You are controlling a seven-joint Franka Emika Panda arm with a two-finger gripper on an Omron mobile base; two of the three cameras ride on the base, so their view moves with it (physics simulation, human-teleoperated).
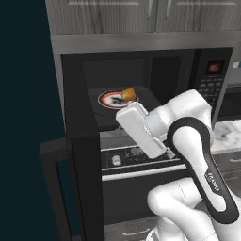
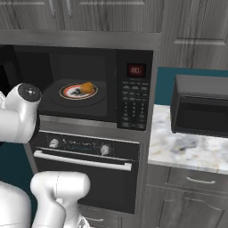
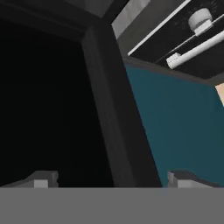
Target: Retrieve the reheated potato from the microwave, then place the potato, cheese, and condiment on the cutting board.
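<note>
Gripper [image 3: 109, 180]: jaws wide apart, empty, beside the swung-open door [image 1: 84, 155] edge. Potato [image 1: 128, 94]: on plate [image 2: 71, 92], centre of microwave [image 2: 133, 84] floor, behind and above the gripper, apart; cavity front unobstructed.

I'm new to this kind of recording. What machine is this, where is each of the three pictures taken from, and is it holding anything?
This is a rendered kitchen with a white robot arm on a base that can drive. Two pictures come from cameras on that base, behind the arm to its left and right. The third looks along the claw; its two grey fingertips stand far apart at the bottom, so it is open and holds nothing.

The black microwave stands open, its door swung to the left. Inside, the round golden-brown potato sits on a plate. Below is an oven with knobs and a silver bar handle. To the right, a marble counter carries another dark box-shaped appliance.
</note>
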